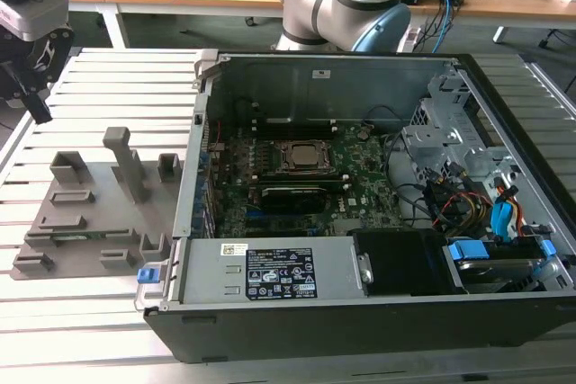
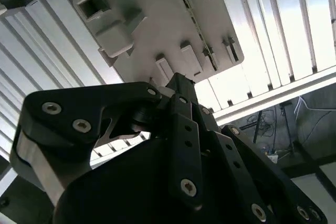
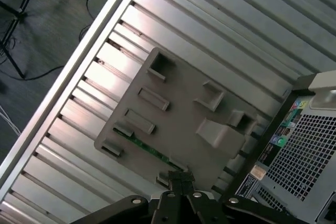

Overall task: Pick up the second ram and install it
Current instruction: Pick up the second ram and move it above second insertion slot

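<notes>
Green second ram (image 3: 147, 148) lies slotted in the grey holder (image 3: 176, 95), untouched.
Gripper (image 3: 181, 176), tips pressed together and empty, hangs above the holder; the stick sits below, just ahead of the tips, its long axis running along the holder's outer edge.

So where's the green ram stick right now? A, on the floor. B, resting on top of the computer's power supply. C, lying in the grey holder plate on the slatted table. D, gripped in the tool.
C: in the first wrist view the second ram lies between the blocks of the grey holder plate on the slatted table, with the tool above it and not holding it.
</notes>
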You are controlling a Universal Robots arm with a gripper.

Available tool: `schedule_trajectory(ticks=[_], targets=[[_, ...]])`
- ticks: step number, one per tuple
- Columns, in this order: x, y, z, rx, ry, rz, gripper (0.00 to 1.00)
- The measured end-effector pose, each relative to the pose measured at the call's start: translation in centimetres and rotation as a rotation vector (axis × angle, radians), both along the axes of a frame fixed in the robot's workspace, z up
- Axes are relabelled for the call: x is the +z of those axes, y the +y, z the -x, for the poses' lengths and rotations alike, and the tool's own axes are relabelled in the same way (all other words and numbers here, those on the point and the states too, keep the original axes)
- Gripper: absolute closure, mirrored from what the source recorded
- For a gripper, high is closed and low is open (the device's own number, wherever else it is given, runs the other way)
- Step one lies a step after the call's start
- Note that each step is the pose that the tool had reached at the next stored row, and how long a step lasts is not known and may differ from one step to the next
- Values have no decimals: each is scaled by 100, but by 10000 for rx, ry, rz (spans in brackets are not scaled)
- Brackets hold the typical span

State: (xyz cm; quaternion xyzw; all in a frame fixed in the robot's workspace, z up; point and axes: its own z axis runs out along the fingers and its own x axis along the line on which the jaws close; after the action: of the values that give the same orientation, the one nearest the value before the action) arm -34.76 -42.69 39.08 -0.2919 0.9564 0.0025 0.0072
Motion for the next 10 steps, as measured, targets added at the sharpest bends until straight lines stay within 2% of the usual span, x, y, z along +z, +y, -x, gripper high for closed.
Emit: schedule_trajectory(ticks=[2,4,10], targets=[[-1,-1,0,179,-1,20,89],[-1,0,0,629,-1,80,89],[-1,0,0,1386,0,203,89]])
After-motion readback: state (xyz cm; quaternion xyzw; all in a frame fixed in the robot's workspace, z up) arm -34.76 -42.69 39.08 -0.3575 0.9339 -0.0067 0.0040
